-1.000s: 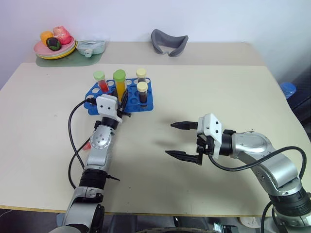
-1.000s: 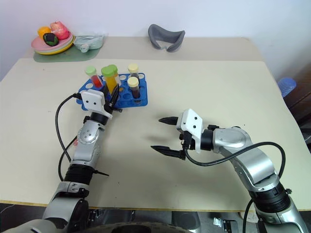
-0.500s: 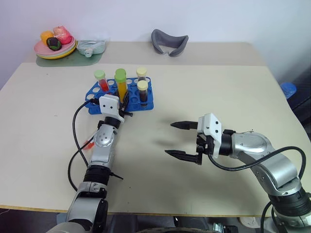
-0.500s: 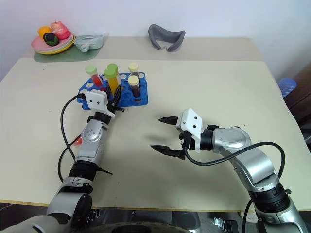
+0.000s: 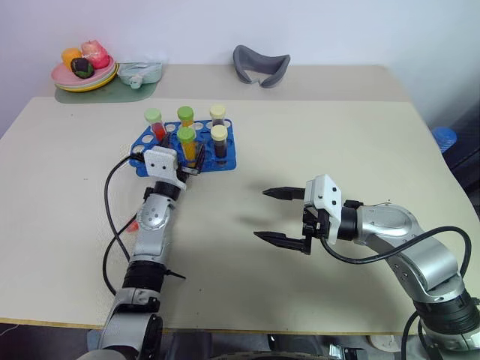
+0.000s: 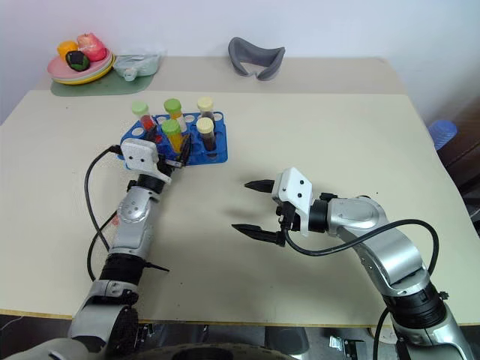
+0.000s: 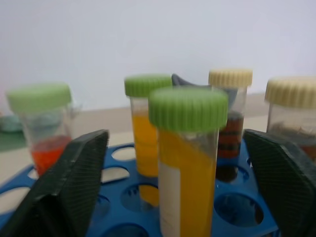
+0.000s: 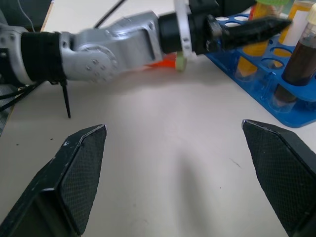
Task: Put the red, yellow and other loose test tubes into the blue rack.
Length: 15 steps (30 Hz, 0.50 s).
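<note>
Release step: left hand (image 7: 163, 197) stands wide around a yellow tube (image 5: 186, 142) seated upright in the rack (image 5: 229, 154). Right hand (image 5: 283, 217) hangs wide over the table (image 5: 337, 142). Next move: withdraw left hand without knocking neighbouring tubes

Both arms are clad in silver-grey metal housings with black joint bands. The left arm (image 5: 152, 232) is slim, with a round grey disc on its forearm ringed by small screws, and a black cable looping loosely along its outer side. The right arm (image 5: 409, 244) is bulkier, with rounded shells and a black cable arcing beneath it. Each wrist carries a white box-shaped block. The left gripper (image 5: 182, 166) and right gripper (image 5: 276, 216) have tapered black fingers; their inner pads (image 7: 74, 177) show fine cross-hatched texture.
</note>
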Available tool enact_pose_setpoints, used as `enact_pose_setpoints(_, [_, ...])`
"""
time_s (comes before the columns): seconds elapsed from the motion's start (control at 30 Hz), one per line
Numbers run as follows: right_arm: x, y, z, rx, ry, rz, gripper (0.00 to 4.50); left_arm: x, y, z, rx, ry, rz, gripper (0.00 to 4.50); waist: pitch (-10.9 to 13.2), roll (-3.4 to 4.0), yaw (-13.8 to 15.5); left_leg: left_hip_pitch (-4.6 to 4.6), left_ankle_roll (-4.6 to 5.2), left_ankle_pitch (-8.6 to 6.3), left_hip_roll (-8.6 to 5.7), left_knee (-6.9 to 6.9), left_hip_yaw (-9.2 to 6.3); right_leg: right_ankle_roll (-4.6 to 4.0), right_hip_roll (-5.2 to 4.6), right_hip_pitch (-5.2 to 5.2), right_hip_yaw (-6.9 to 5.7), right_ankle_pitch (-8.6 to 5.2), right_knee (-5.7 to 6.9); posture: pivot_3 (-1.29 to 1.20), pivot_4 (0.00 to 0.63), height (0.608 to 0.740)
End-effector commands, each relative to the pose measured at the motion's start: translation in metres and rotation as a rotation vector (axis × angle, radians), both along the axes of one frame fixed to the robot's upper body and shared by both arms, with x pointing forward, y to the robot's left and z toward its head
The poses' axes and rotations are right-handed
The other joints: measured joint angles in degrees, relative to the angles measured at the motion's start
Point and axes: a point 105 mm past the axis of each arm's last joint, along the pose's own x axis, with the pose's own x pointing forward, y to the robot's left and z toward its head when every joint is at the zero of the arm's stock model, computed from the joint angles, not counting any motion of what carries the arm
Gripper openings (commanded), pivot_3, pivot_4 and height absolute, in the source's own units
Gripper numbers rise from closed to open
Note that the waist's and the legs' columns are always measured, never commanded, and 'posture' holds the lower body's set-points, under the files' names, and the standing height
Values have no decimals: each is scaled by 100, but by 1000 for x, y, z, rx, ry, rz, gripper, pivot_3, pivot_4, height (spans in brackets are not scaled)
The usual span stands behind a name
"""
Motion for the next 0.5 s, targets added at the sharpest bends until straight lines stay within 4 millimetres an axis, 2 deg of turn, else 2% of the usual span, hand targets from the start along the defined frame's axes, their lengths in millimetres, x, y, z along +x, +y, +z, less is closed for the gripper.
enact_pose_setpoints(0.03, [-7,4,11,25,-38,34,4500,-21,15,35,16,-85,0,4474,0,0,-4,0,0,0,0,0,0,0,0,0,0,0,1,0,150,740])
enact_pose_setpoints(0.2, [-7,2,12,21,-37,33,4500,-48,31,51,70,-20,-69,4474,0,1,6,2,1,0,1,1,-1,0,-1,4,0,0,1,0,150,740])
enact_pose_setpoints(0.33, [-4,-1,13,12,-42,39,4500,-62,45,53,101,129,-139,4474,0,1,-4,2,1,-1,2,-3,-1,-1,0,0,0,-1,4,0,150,740])
enact_pose_setpoints(0.43, [-2,-3,16,-8,-60,58,4500,-64,58,46,204,364,-111,4474,2,0,-6,2,2,-1,2,-2,-4,-1,1,3,-2,-1,4,0,150,740])
enact_pose_setpoints(0.5, [-1,-4,19,-17,-71,73,4500,-66,57,35,278,571,-140,4474,4,1,-11,2,2,-1,3,-1,-6,-1,3,2,-2,-2,4,0,150,740])
